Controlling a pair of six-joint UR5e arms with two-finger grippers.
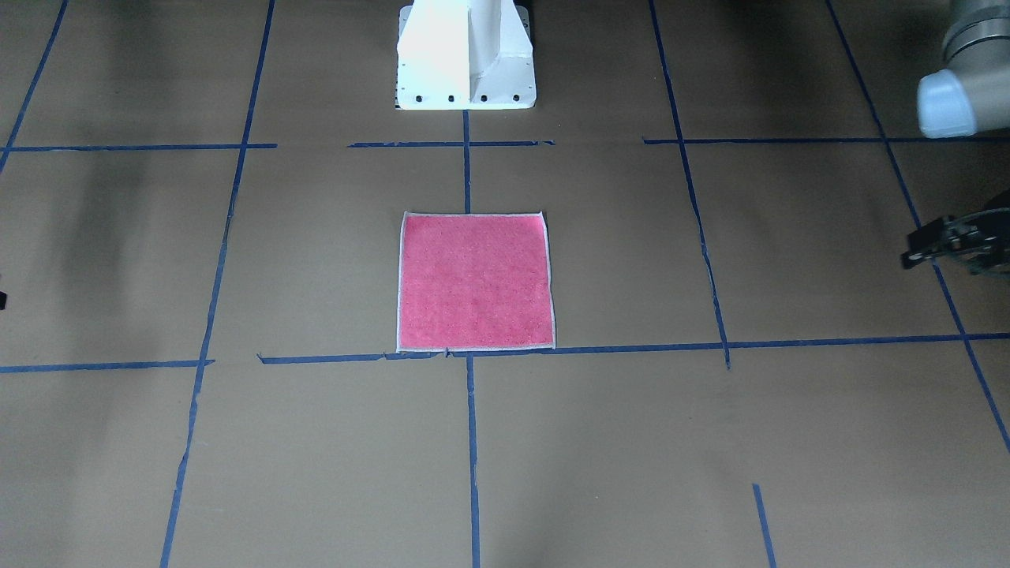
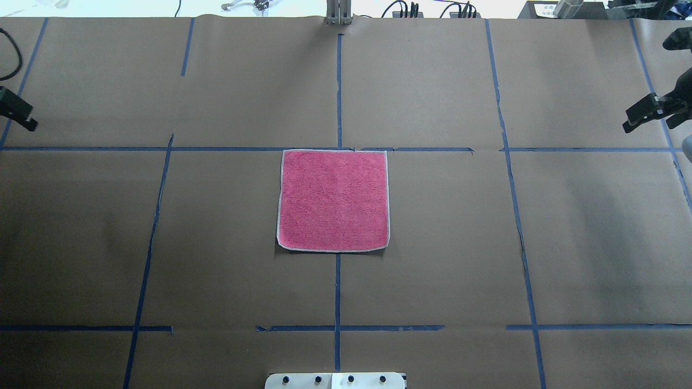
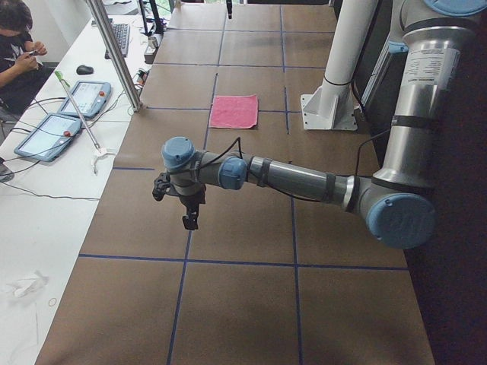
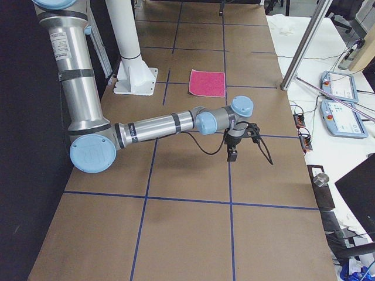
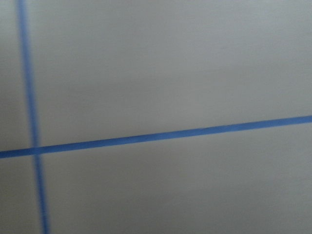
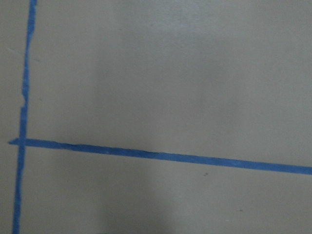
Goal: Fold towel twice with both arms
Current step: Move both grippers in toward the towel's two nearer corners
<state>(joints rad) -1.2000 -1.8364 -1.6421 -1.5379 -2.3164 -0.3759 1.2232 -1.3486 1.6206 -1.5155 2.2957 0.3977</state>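
- Towel (image 1: 474,282) spread flat and pink face up in the front-facing view, well apart from the left pincer (image 1: 919,254) at the edge. No fold in it, so judged at the very start, first fold not yet begun. Cannot tell how wide that pincer gapes; nothing in it.
- Overhead: towel (image 2: 333,200) about midway between the left pincer (image 2: 21,120) and the right pincer (image 2: 632,124), far from both. Cannot tell the gap of either; nothing gripped.
- Left side view: left pincer (image 3: 189,220) pointing down over bare table (image 3: 243,304), towel (image 3: 234,111) well beyond it.
- Right side view: right pincer (image 4: 232,156) likewise pointing down, towel (image 4: 207,83) well beyond it.
- Wrist views: only brown table and blue tape (image 5: 156,136) (image 6: 146,155) beneath each pincer; no towel, no fingers.
- Next move, as a judgement: calls for bringing both pincers in to the two corners of one towel edge, pinching the thin hem off the table, then lifting evenly across to the opposite edge.
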